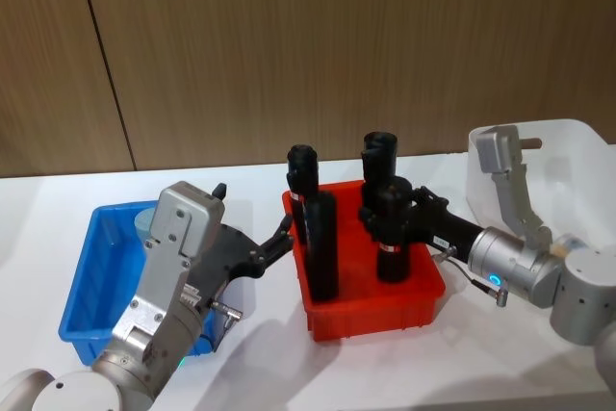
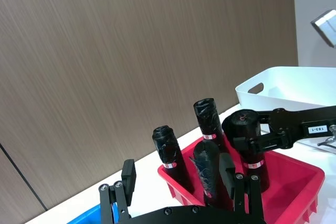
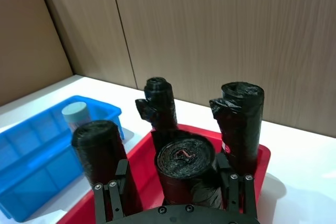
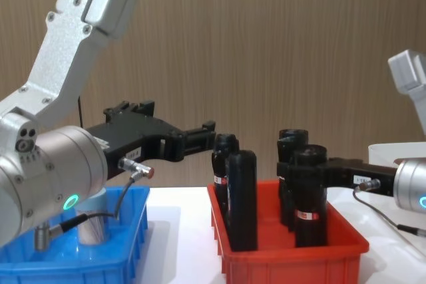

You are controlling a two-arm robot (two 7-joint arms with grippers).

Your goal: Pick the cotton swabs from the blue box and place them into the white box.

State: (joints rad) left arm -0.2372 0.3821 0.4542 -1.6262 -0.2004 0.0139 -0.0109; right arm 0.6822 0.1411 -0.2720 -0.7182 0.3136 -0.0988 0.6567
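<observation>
The right end effector [image 1: 404, 217] is open around a tall black bottle [image 1: 393, 233] in the red plastic tray [image 1: 423, 303], while the left end effector [image 1: 279, 238] is hovering open beside it. A clear, grey-lidded cotton swab jar [image 3: 76, 117] is sitting untouched in the shallow blue plastic box [image 1: 82, 286]; picking it and reaching the translucent white bin [image 1: 582, 156] likely comes next.

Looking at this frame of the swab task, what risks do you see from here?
The right hand is open around a black roll in the red tray, not a cotton swab jar, so a wrong item may reach the white box. The open left hand sits close to the other upright rolls and might topple them.
</observation>
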